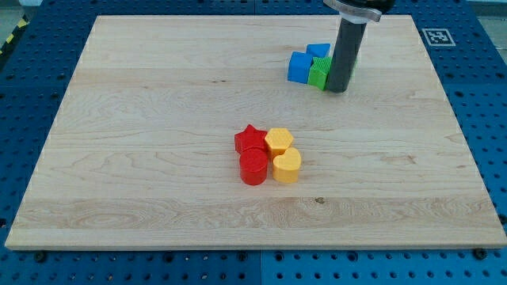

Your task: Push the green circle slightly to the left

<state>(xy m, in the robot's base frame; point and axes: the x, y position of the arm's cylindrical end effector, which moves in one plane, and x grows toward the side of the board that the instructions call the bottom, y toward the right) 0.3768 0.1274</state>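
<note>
A green block (319, 73) lies near the view's top right, partly hidden behind my rod, so I cannot make out its shape. My tip (337, 90) rests on the board at the green block's right side, touching or nearly touching it. A blue block (300, 67) sits against the green block's left side. A second blue block (318, 51) sits just above them.
In the board's middle stands a tight cluster: a red star (251, 138), a red circle (253, 168), a yellow hexagon (279, 141) and a yellow heart (287, 166). The wooden board (142, 158) lies on a blue perforated table.
</note>
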